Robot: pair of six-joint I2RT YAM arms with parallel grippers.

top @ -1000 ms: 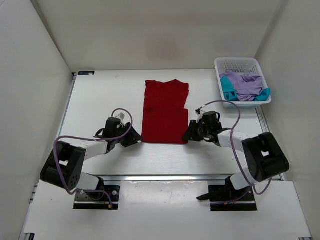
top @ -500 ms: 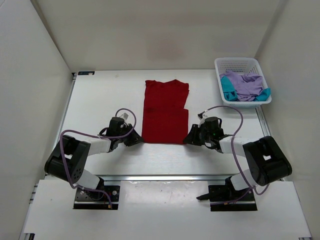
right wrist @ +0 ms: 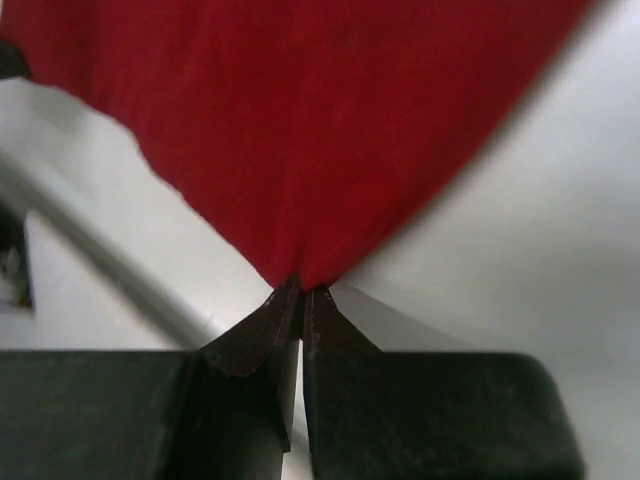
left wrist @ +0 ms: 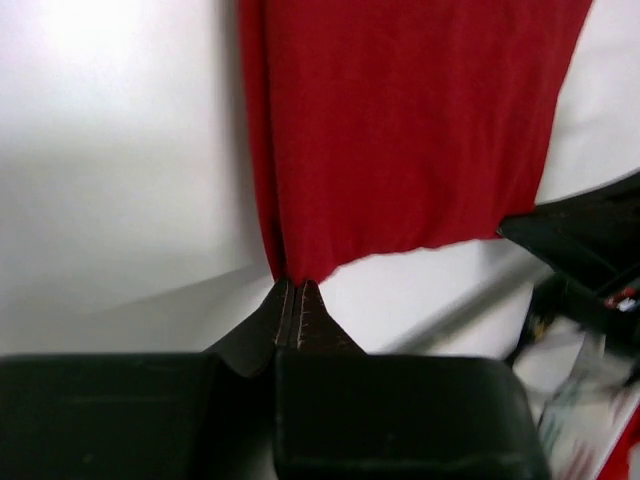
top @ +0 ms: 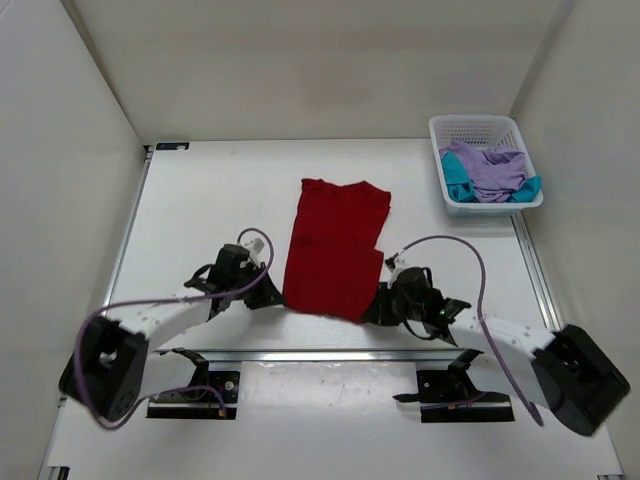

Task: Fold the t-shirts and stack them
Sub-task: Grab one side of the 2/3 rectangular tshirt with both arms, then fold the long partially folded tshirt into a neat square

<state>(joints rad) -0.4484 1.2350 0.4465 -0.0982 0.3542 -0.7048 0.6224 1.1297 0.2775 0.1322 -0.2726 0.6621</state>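
While the dark red t-shirt (top: 335, 245) is laid out near the middle of the table (top: 200, 200), its near edge is pinched at both corners. The near-left corner is clamped in the left gripper (top: 272, 296), w/ the jaws pressed tight on the cloth. The near-right corner is clamped the same way in the right gripper (top: 373, 313). The rest of the shirt is spread beyond both grippers, away from the arm bases. A purple cable (top: 445, 238) is arched just right of the shirt. A white mesh basket (top: 480, 127) is set at the far right, well apart, w/ the lavender t-shirt (top: 492, 168) piled over the teal t-shirt (top: 455, 182) inside. The red shirt's long side is pointed near to far, tilted a bit right at the far end.
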